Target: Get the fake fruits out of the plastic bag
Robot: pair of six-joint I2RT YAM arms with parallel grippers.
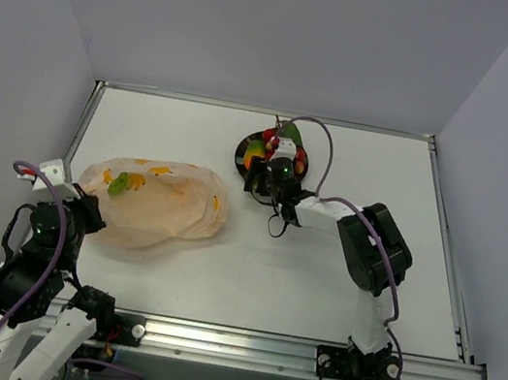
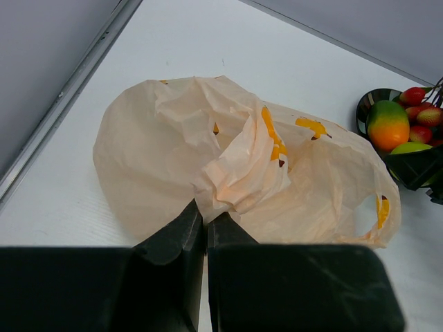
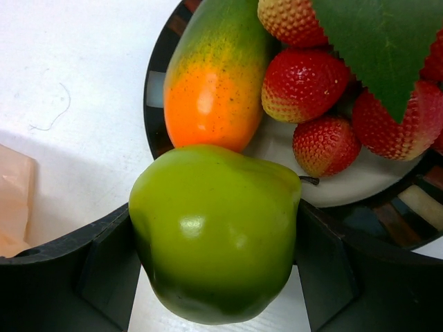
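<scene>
Right claw (image 3: 216, 243) clamped on green fruit (image 3: 214, 218) over the near rim of the plate (image 3: 155, 93) (mango (image 3: 214, 76) and berries (image 3: 304, 83) on it).
Left claw (image 2: 205, 223) pinched together on plastic bag (image 2: 149, 155), which lies on the surface (image 1: 317, 280) left of the plate.

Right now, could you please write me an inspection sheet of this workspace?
Surface: white table, metal rails around its edges.
Job's things: plastic bag lies crumpled left of the plate; a green shape shows through it, fruit or print unclear. Mango and strawberries with a leaf lie on the plate.
Clutter: nothing seen.
Grippers: left gripper shut on a fold of the bag; right gripper shut on a green fruit at the plate's rim.
Cables: purple cables loop along both arms, one arcing beside the plate.
Surroundings: grey walls on three sides.
</scene>
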